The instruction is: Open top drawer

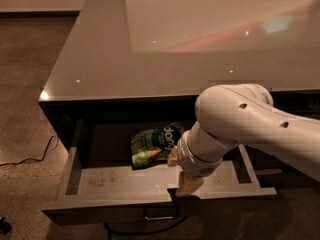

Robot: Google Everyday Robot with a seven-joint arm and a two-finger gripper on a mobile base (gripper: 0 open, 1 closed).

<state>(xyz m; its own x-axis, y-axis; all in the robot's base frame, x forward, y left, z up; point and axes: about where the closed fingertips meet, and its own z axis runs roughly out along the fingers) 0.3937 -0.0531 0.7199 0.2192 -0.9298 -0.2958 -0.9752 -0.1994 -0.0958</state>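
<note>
Pincer: we see the pincer low at the front rim of the top drawer, right of centre and pointing down. It is about half open; we cannot tell whether it touches the rim.
Wrist: the pale, ringed wrist hangs over the drawer's inside, tilted down and slightly left.
Arm: the thick white arm enters from the right edge, bends at a rounded joint above the drawer's right half and drops toward the wrist.
Top drawer: it stands pulled out from under the table, showing grey walls and a scuffed grey floor.
Handle: a small metal bar handle sits on the dark front, just below and left of the pincer.
Packet: a green snack packet lies toward the back of the drawer, close beside the wrist.
Surroundings: we see a dark cable on the speckled floor at left.
</note>
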